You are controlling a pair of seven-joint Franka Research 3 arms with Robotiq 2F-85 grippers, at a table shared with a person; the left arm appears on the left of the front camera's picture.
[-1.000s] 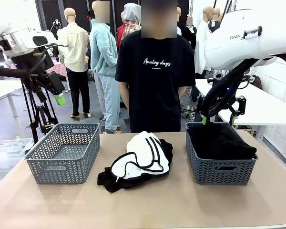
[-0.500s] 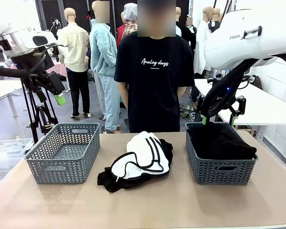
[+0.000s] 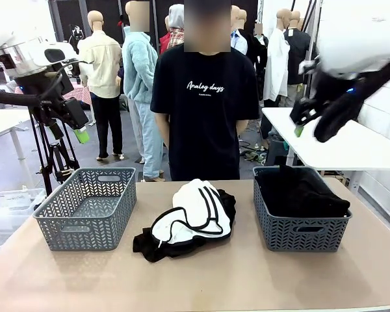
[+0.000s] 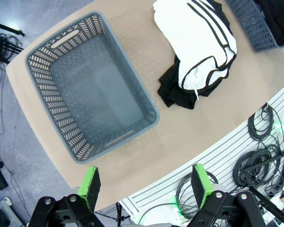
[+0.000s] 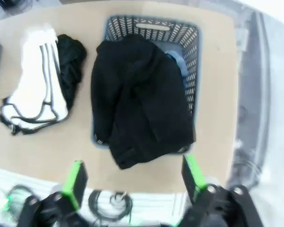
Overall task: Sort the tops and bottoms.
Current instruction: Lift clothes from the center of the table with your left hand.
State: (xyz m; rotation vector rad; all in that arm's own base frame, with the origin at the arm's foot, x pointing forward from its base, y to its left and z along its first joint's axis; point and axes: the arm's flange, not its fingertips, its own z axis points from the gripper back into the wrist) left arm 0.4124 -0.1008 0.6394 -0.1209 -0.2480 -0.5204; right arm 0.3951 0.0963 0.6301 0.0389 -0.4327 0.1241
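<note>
1. High over the table's (image 4: 189, 137) left end, the left gripper (image 4: 145, 182) has its jaws spread wide. Nothing sits between the green pads (image 4: 90, 182), and it touches nothing.
2. Below it stands the left basket (image 4: 52, 113), with its grey floor in full sight.
3. Above the right basket (image 5: 151, 26) hangs the right gripper (image 5: 133, 178). Its jaws are likewise spread wide, holding nothing and touching nothing.
4. That basket holds a black garment (image 5: 142, 104), heaped above the rim and spilling over one wall. A bit of blue cloth (image 5: 177, 64) shows beside it, inside the basket.
5. Between the baskets, on the bare table, lies a white garment (image 3: 195, 214) with black stripes. It rests on a black cloth (image 3: 149, 244) that sticks out at the near and far sides.
6. Hard to make out:
   - The black cloth is mostly covered.
   - No piece can be told as a top or a bottom.
   - The blue cloth is nearly all buried.
   - In the front view the right gripper is smeared, and the left one shows a single pad.
   - The right wrist view is soft throughout.
7. A person (image 3: 205, 110) stands at the far side with arms down; the hands cannot be made out.
</note>
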